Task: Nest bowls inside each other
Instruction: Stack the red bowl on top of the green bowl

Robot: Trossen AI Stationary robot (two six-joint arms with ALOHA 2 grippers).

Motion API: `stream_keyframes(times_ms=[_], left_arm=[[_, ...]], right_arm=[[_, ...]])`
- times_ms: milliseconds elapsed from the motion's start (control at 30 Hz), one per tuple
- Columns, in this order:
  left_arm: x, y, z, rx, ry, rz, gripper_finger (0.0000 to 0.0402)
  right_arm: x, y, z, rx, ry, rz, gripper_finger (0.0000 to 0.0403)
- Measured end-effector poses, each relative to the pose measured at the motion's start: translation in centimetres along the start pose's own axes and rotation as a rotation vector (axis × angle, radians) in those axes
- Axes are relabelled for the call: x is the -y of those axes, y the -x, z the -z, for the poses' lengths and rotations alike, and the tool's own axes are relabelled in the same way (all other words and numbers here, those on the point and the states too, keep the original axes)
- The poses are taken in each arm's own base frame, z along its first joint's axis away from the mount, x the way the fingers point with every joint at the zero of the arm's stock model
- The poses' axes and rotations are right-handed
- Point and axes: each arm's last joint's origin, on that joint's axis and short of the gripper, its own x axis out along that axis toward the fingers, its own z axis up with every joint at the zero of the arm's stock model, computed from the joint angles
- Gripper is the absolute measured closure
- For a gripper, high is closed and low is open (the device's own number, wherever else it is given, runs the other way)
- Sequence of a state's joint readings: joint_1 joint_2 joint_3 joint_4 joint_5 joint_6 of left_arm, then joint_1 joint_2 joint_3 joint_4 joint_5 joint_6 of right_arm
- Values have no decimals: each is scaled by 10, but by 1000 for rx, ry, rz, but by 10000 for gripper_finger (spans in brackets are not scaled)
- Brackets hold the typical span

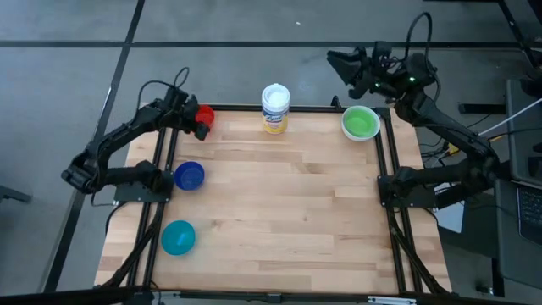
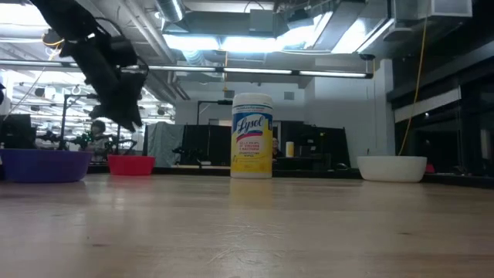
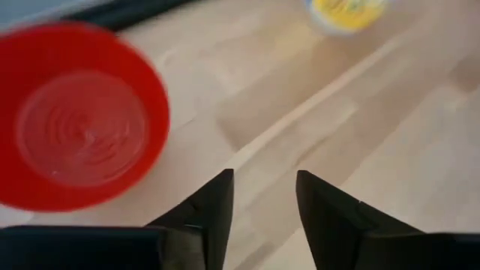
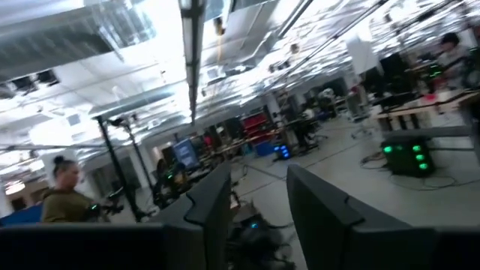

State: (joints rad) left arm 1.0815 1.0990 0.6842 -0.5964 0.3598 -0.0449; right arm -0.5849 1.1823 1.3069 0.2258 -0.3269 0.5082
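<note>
at the worktop's far left corner, the left gripper (image 3: 262,199) hovers, fingers spread and empty, just beside the red bowl (image 1: 204,115). the right gripper (image 4: 259,195), fingers parted, points away beyond the far right corner, past the green bowl (image 1: 361,123).

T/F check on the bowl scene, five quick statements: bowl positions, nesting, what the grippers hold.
1. The green bowl sits inside a white bowl. True.
2. The red bowl is nested in the dark blue bowl. False: they sit apart.
3. The left gripper holds the red bowl. False: it is empty.
4. The right gripper points off the table, empty. True.
5. The teal bowl sits alone. True.
</note>
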Motion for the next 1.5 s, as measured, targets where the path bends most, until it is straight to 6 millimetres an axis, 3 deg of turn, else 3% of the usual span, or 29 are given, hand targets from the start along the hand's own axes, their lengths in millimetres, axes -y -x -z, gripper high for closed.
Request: stream_keyframes(times_ms=[300,567,933,1300,1500], left_arm=[[-11,-19,-2,-55,-77,-112,255],[-16,-29,-2,-102,-106,-170,253],[-29,-45,-5,-126,-119,-226,253],[-8,-7,-58,7,-145,-192,252],[-20,-25,-53,-166,-116,-190,249]], right_arm=[[-2,-35,-7,-27,-8,-83,281],[-2,-55,-5,-74,-30,-83,266],[-7,-57,-16,-47,-52,-97,274],[-16,-55,-33,12,-58,-105,271],[-16,-55,-34,16,-58,-100,266]])
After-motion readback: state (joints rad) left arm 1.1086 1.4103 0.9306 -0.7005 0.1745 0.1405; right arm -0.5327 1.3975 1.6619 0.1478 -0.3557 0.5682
